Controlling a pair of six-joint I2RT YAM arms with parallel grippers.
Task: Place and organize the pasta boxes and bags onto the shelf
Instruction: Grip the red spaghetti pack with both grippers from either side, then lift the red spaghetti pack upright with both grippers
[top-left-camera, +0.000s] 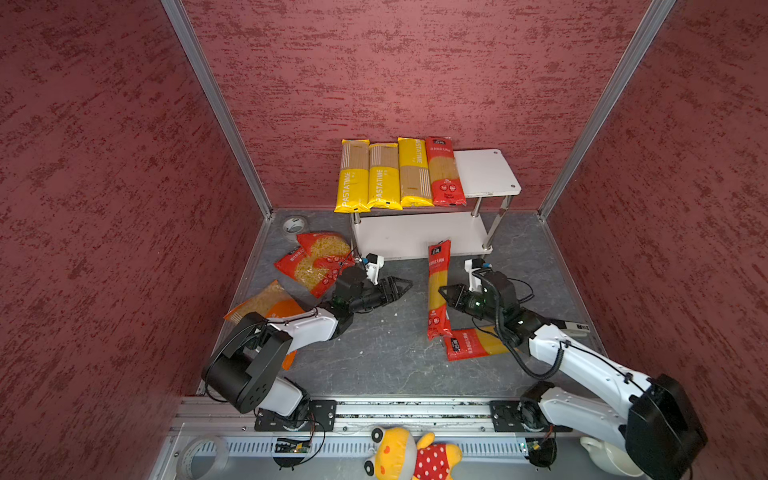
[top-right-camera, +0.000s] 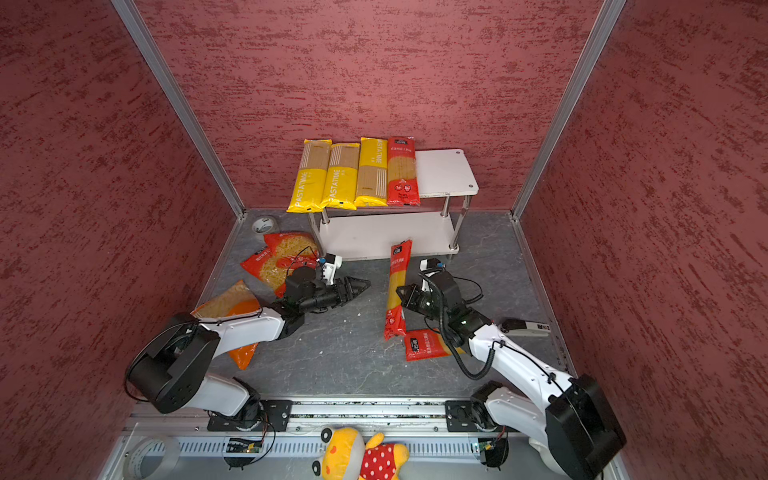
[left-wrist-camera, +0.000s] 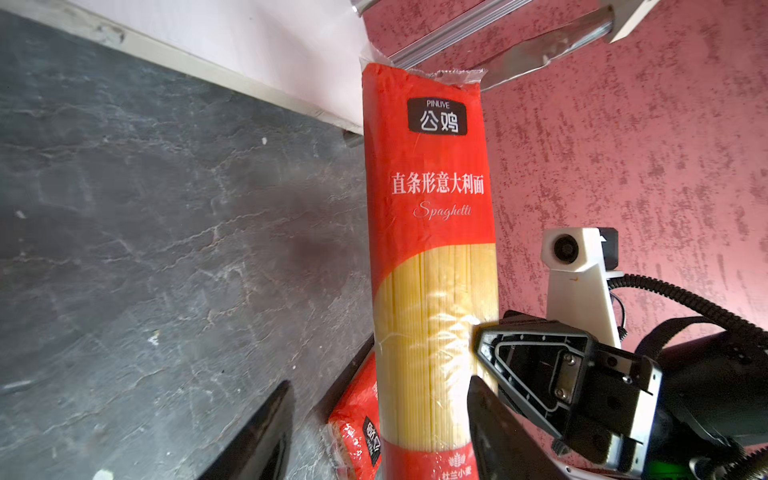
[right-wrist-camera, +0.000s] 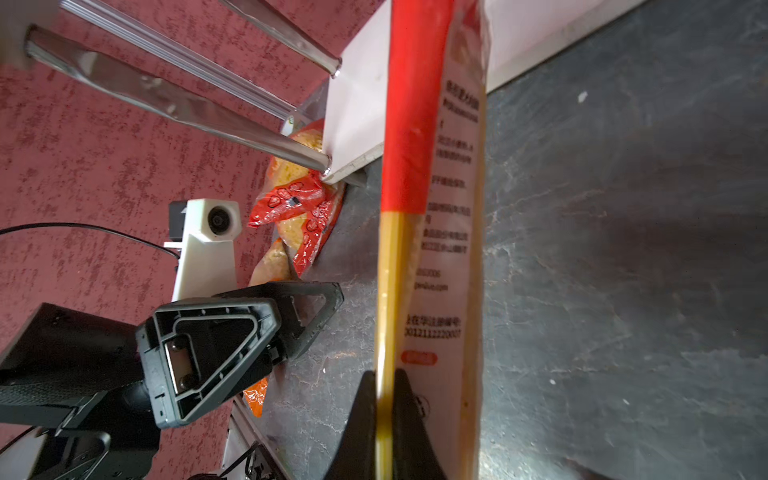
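Four packs lie on the shelf's top board; the step now is shelving a fifth, which I judge calls for a lift onto the board's bare right end. The left hand hovers spread and empty just beside the red pack, which the right hand pinches by its edge near mid-length, arm low.

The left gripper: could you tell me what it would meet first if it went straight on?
Probably the red spaghetti pack held by the right gripper; the left gripper points at it, though depth is unclear.
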